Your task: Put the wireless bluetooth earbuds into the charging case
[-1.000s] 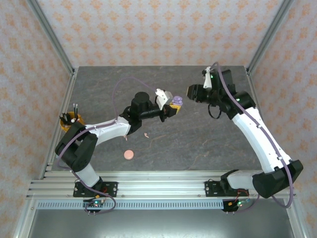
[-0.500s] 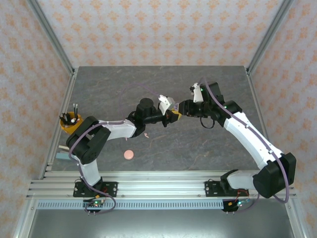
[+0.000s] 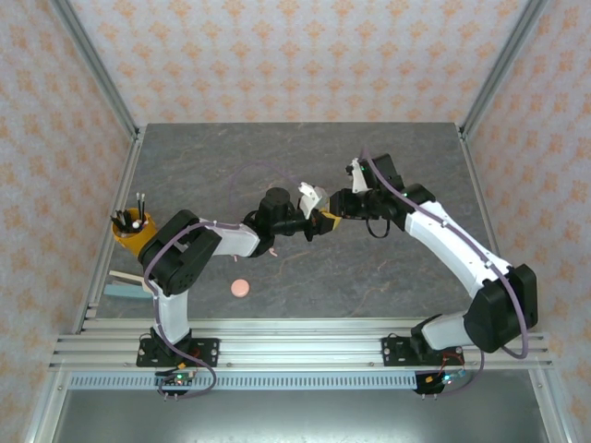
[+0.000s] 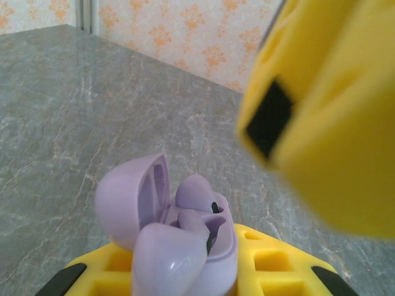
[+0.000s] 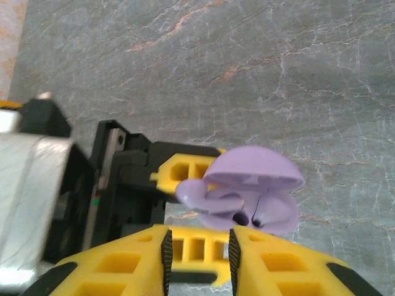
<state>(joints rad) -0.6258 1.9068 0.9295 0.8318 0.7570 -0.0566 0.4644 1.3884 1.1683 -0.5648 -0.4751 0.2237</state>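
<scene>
the right gripper [image 5: 197,250] has its yellow fingers partly spread, with a bare gap between the black pads [image 5: 165,250] and nothing pinched there. it hangs just beside the open mouth of the pale purple plastic clamshell charging case [image 5: 253,185]. the left gripper [image 3: 319,220] is pressed onto that purple case from both sides and holds it off the grey marbled table [image 3: 185,166], lid tipped back. a pale purple short-stemmed earbud [image 4: 197,192] sits in the wells. a second rounded purple piece [image 5: 192,191] bulges over the rim toward the left fingers; whether it is fully seated i cannot tell. out on the table, near the left forearm, lies a tiny pale pink earbud [image 3: 272,250], and nearer the bases a round pale pink case [image 3: 241,288]. an orange cup of pens [image 3: 129,226] stands at the left edge.

the two grippers sit nose to nose, so an off-axis push on the bulging piece could tip the case in the left grip or flick an earbud onto the table. with so little room, the right fingers could also knock the lid or strike the left fingers. pressing too hard may twist the smooth shell loose.
</scene>
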